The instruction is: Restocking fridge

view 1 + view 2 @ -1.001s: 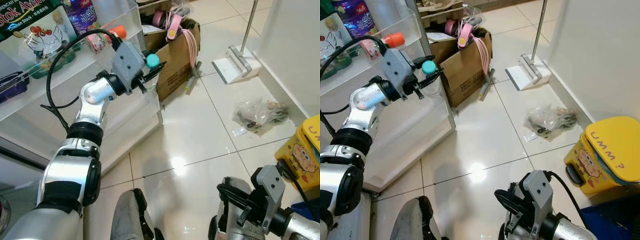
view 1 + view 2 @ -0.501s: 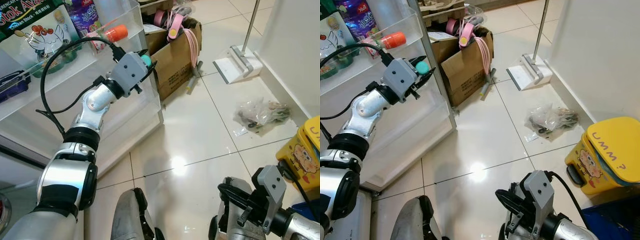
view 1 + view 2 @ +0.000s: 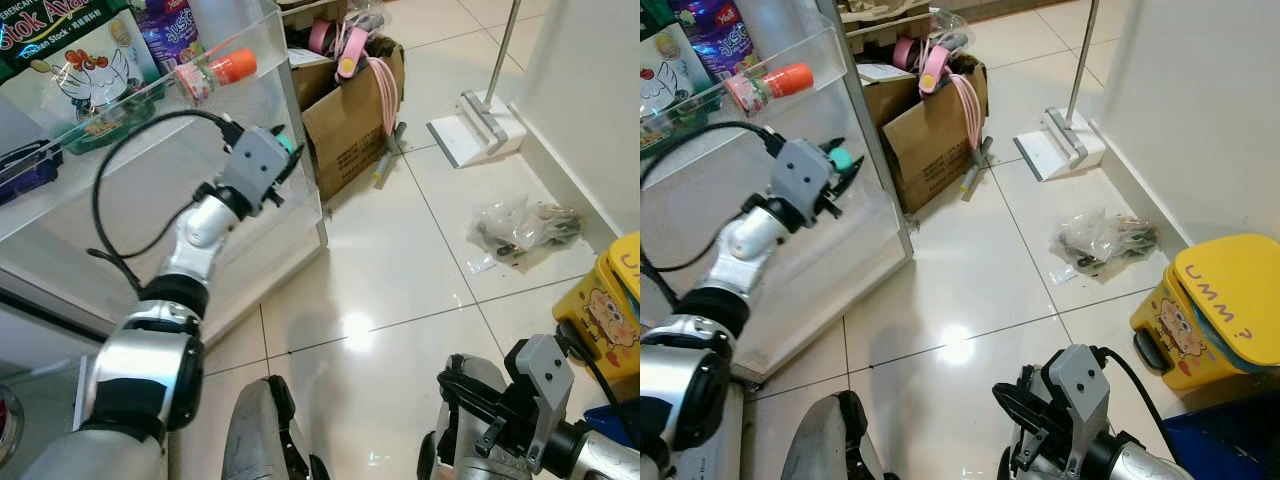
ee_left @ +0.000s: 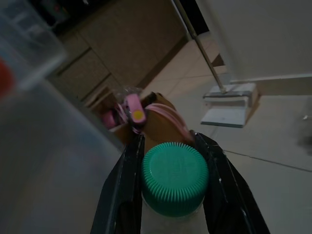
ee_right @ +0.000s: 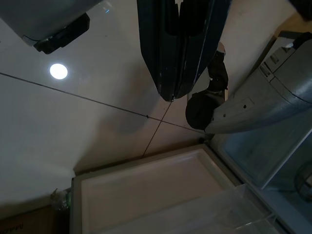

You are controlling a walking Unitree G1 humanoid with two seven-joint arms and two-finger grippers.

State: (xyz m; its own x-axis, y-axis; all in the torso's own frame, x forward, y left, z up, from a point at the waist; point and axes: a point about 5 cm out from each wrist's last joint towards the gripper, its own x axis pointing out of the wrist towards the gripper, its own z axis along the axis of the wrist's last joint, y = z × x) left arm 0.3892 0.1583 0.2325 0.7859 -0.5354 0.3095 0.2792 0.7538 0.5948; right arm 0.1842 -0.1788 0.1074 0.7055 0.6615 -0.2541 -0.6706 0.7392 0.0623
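Note:
My left gripper [image 3: 284, 152] is shut on a small bottle with a teal ribbed cap [image 4: 174, 177], one black finger [image 4: 124, 185] on each side of it. It holds the bottle at the upper edge of the clear lower bin [image 3: 296, 205] of the open fridge door. The clear door shelf above [image 3: 150, 95] carries a bottle with an orange cap [image 3: 216, 71] lying on its side, a chicken stock packet [image 3: 72, 58] and a purple packet [image 3: 166, 30]. My right gripper [image 3: 488, 432] hangs low at the right over the floor, fingers [image 5: 178, 48] together and empty.
An open cardboard box [image 3: 350, 105] with pink items stands just right of the fridge door. A white dustpan [image 3: 472, 130] and a plastic bag [image 3: 520, 225] lie on the tiled floor. A yellow bin [image 3: 610, 305] stands at the right edge.
My left gripper has come down and slightly left with the teal-capped bottle, from beside the upper shelf to the lower door bin. The right arm has stayed put.

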